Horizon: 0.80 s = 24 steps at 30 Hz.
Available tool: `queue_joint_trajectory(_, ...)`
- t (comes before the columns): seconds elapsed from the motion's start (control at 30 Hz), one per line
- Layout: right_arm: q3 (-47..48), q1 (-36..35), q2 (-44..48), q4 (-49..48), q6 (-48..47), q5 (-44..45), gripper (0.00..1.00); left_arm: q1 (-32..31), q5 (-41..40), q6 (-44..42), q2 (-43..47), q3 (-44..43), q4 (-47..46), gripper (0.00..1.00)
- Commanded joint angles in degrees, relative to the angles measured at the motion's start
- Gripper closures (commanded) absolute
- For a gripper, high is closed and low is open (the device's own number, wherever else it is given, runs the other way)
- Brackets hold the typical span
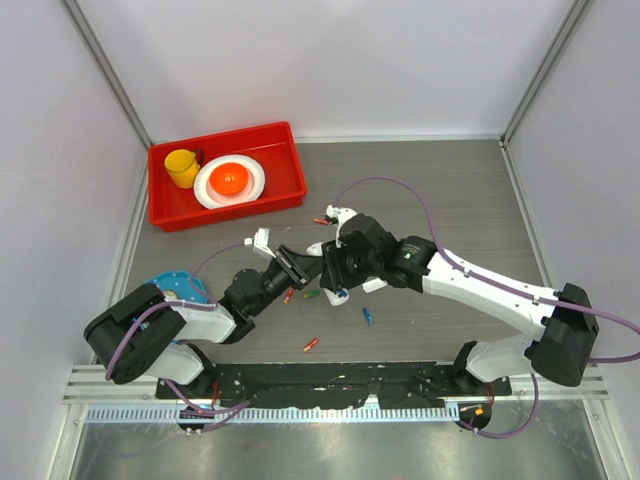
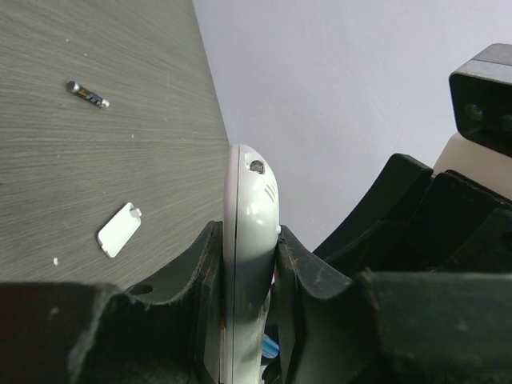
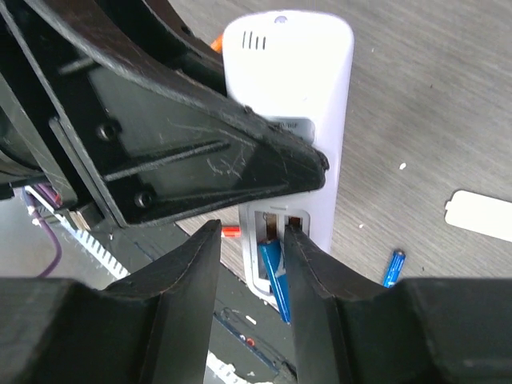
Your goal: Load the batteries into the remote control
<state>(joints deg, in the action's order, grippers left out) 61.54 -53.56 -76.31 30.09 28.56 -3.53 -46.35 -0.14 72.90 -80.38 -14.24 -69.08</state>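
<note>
- The left gripper [image 2: 250, 236] clamps the remote control [image 2: 250, 200] by its front and back faces. I judge that this turns the open slot toward the other arm.
- The right gripper [image 3: 252, 230] has its jaws a little apart, wider than the blue battery [image 3: 270, 268] between them. This battery lies slanted in the slot and seems not to be gripped.
- The white cover [image 3: 480, 214] and a second blue battery [image 3: 392, 268] lie beside these jaws, out of the way, on the grey wood-grain table [image 3: 416, 96].
- Plain pale walls [image 2: 352, 80] close the space.
</note>
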Motion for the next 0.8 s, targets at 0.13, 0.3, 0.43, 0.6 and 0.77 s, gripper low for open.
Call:
queue_joint_trajectory(0.13, 9.1, 1.0, -2.7, 0.7, -3.1, 6.0, 0.55, -0.1, 0.7, 4.8, 0.7, -4.1, -19.5, 1.0)
queue_joint_trajectory(0.3, 12.4, 1.4, -4.0, 2.3, -3.8, 6.3, 0.54, 0.6, 0.7, 6.3, 0.2, -4.7, -19.5, 1.0)
queue_joint_trajectory(0.43, 13.4, 2.0, -4.2, 3.1, -4.2, 6.7, 0.53, 0.8, -1.6, 7.2, 0.0, -4.7, -19.6, 1.0)
queue_joint_trajectory(0.6, 15.6, 2.5, -4.7, 4.0, -4.6, 6.9, 0.53, 0.8, -2.8, 7.8, -0.1, -4.5, -19.6, 1.0)
queue_joint_trajectory(0.77, 19.8, 3.3, -5.8, 5.2, -5.0, 7.5, 0.51, 0.8, -3.4, 8.1, -0.4, -4.5, -19.6, 1.0)
